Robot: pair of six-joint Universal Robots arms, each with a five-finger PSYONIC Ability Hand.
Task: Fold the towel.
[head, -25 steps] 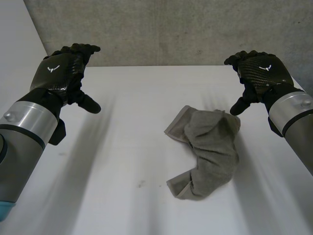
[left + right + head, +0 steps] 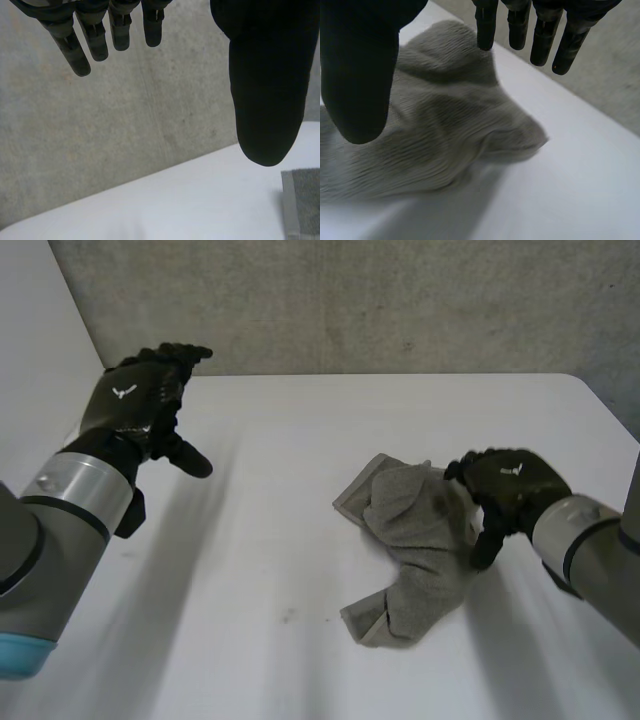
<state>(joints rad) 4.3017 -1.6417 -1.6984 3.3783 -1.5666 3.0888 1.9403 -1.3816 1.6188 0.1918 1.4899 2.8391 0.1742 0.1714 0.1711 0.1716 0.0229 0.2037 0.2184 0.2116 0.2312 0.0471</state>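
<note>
A grey towel (image 2: 415,545) lies crumpled on the white table (image 2: 280,540), right of the middle. My right hand (image 2: 505,490) hovers just over the towel's right edge, fingers straight and spread, thumb apart, holding nothing. In the right wrist view the towel (image 2: 440,130) bunches under the palm, with the fingers (image 2: 540,35) above a raised fold. My left hand (image 2: 140,405) floats above the table's far left, away from the towel, open. In the left wrist view its fingers (image 2: 95,35) and thumb (image 2: 267,90) are spread, and a towel corner (image 2: 302,200) shows beyond the thumb.
A grey concrete wall (image 2: 380,300) runs along the table's far edge. The table's rounded right corner (image 2: 600,390) lies behind my right hand. Bare white tabletop stretches between the left hand and the towel.
My right hand has dropped from the far right corner down and toward the towel's right edge. The left hand has shifted slightly. The towel's top edge looks slightly changed.
</note>
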